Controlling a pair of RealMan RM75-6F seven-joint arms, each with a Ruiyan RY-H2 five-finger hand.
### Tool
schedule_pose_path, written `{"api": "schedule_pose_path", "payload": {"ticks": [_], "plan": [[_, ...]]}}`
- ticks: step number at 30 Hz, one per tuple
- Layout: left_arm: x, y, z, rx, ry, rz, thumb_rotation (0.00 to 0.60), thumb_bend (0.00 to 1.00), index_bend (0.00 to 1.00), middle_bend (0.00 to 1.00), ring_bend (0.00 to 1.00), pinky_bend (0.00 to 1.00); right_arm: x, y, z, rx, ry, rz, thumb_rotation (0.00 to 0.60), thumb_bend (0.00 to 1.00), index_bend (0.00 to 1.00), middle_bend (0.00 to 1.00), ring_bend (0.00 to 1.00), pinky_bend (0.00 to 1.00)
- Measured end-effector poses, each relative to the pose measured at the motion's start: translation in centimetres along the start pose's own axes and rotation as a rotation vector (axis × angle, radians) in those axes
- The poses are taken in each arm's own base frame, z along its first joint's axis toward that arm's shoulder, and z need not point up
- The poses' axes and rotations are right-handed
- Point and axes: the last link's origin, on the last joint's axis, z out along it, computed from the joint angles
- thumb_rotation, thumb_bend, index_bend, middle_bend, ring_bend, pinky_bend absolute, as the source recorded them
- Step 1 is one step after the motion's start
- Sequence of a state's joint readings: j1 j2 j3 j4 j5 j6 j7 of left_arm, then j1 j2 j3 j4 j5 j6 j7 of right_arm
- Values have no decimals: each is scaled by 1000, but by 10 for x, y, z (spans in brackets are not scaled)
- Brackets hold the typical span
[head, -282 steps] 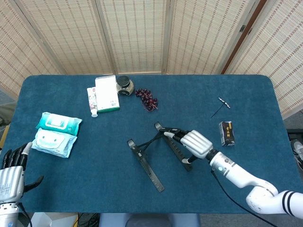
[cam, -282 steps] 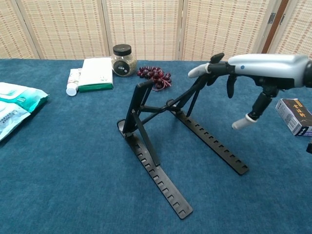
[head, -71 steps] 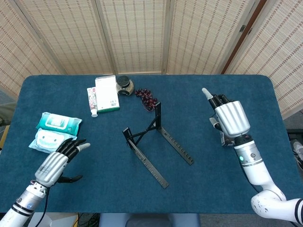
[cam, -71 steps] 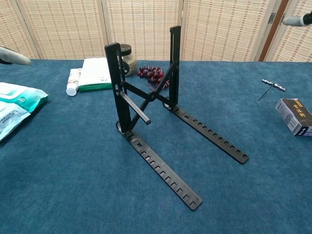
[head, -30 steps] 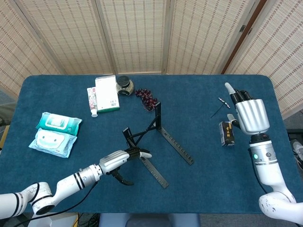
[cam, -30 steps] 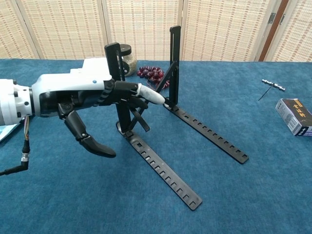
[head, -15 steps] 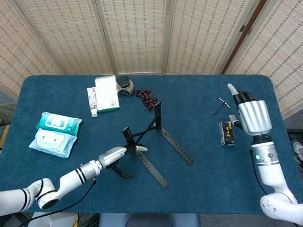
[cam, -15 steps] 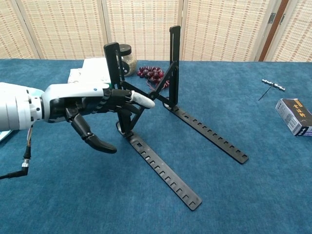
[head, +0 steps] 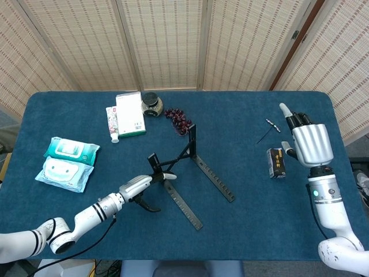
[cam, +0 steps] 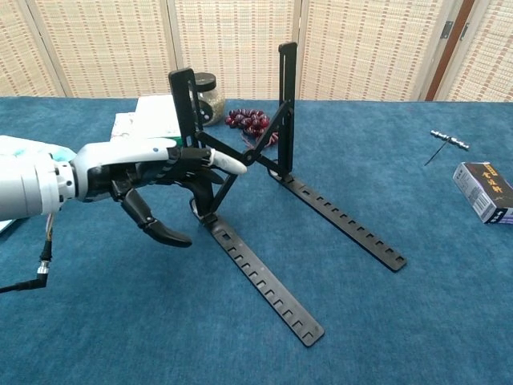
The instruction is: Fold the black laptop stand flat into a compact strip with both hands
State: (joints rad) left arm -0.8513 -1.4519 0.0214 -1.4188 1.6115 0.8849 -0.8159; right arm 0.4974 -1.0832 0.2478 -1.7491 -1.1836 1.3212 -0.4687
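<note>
I have my left hand (cam: 160, 180) open with fingers stretched against the near upright of the black laptop stand (cam: 264, 200), which stands unfolded mid-table, while my right hand (head: 310, 143) hovers open and empty beside the small black box (head: 277, 163).

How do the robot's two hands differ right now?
The left hand reaches sideways, low over the table, its fingers against the near upright of the black laptop stand; the right hand is raised, fingers pointing forward, far from the stand. The left hand shows in both views; the right hand shows only in the head view, next to the small black box. Both have white backs and grip nothing.
</note>
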Motion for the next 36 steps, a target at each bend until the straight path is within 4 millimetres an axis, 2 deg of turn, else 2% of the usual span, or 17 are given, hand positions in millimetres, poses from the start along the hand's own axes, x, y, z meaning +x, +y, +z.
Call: {"api": "schedule_pose_path", "payload": {"ticks": [7, 9, 13, 19, 30, 36], "plan": [[12, 4, -25, -4, 31, 18, 600, 147, 119, 94, 98, 0, 2, -9, 0, 41, -32, 105, 600, 180, 0, 295, 286, 675], [16, 5, -34, 1, 44, 26, 600, 147, 119, 95, 99, 0, 3, -14, 1, 65, -57, 159, 600, 152, 0, 295, 280, 647], [28, 2, -59, 32, 88, 61, 600, 147, 119, 95, 99, 0, 2, -26, 4, 117, -117, 262, 600, 3, 0, 275, 214, 504], [43, -9, -96, 125, 160, 98, 600, 147, 119, 96, 99, 0, -2, -46, 13, 187, -235, 431, 600, 0, 0, 211, 138, 382], [62, -26, -139, 270, 302, 161, 600, 147, 119, 96, 99, 0, -14, -92, 51, 294, -296, 620, 600, 0, 0, 190, 123, 346], [67, -29, -146, 303, 335, 193, 600, 147, 119, 96, 99, 0, -22, -126, 74, 356, -320, 642, 600, 0, 0, 189, 119, 330]]}}
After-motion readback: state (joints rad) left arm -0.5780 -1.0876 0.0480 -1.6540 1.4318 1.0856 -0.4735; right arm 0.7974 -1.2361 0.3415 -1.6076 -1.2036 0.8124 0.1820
